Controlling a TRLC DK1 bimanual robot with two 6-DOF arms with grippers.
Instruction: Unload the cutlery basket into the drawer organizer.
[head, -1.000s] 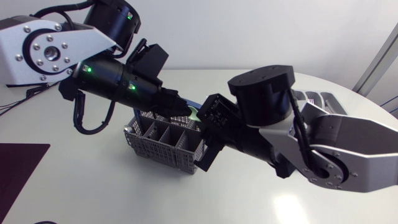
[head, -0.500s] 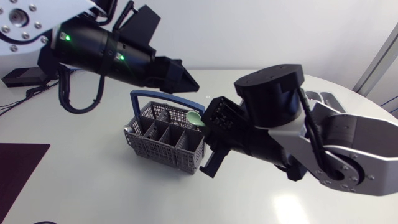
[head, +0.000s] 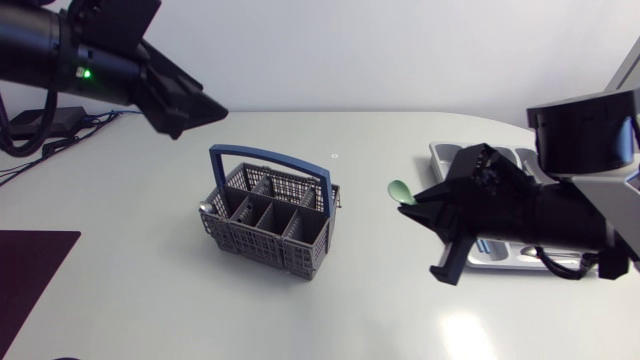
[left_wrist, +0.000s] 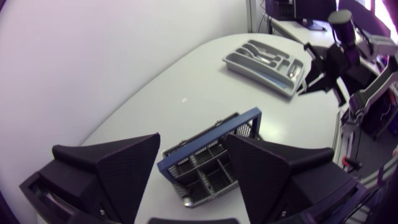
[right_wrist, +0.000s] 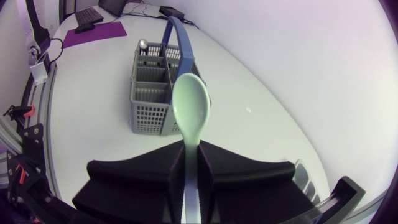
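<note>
Head view: basket sits mid-tabletop, blue handle upright. Our left fingers hang well apart from it, up and off to its far left. Our right fingers are between basket and organizer, just in front of the organizer. Only the pale green bowl of the spoon shows past them. The right arm covers much of the organizer here.

Right wrist view: the grip is plain. Right fingers are closed tight on the spoon handle from both sides, bowl pointing ahead toward the basket. A rounded metal handle end stands in a far corner compartment, barely a speck from the head view. A purple mat lies beyond the basket.

Left wrist view: left fingers are spread wide with nothing held. The basket lies below the gap. This view alone shows the organizer whole, with metal cutlery lying in its slots.
</note>
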